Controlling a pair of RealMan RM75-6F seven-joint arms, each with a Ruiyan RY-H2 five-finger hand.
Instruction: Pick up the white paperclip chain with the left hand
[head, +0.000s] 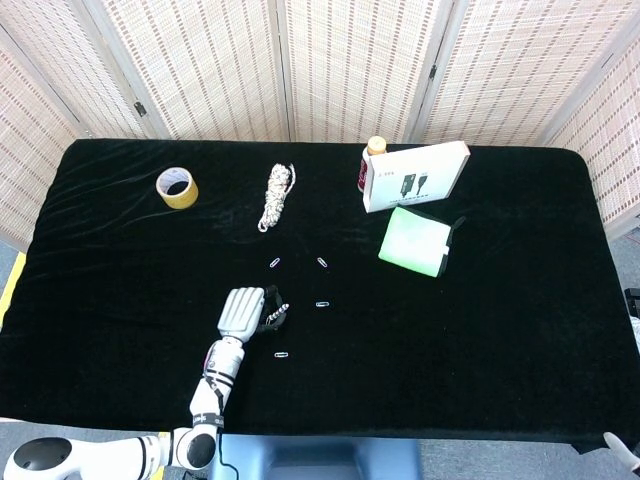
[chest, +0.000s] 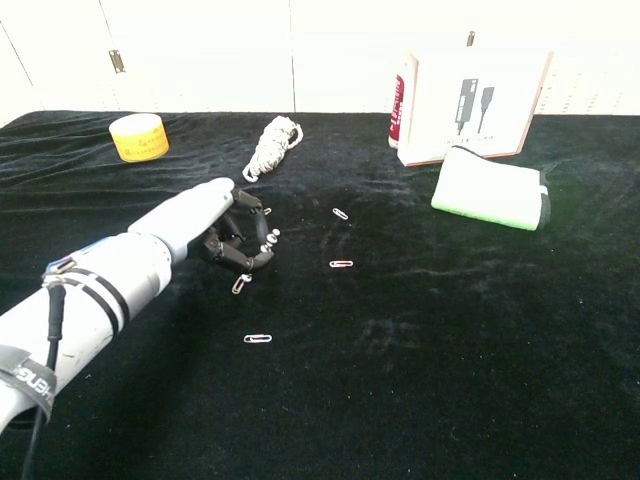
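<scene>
My left hand (chest: 222, 232) hovers with fingers curled in on a string of small silvery balls, loose paperclips (chest: 340, 264) scattered close around it; the white rope bundle (head: 277, 195) lies well beyond, beside the tape roll (head: 176, 187).

Four loose paperclips (chest: 341, 264) lie on the tabletop (head: 520, 330): one just beyond the fingers, two off to their right, and one nearer the robot than them; a fifth clings to the held balls. Farther out from the fingers there is one white rope bundle (head: 277, 196), one yellow tape roll (head: 176, 187), one white box (head: 414, 175), one red bottle (head: 371, 163) and one green pouch (head: 416, 241).
</scene>
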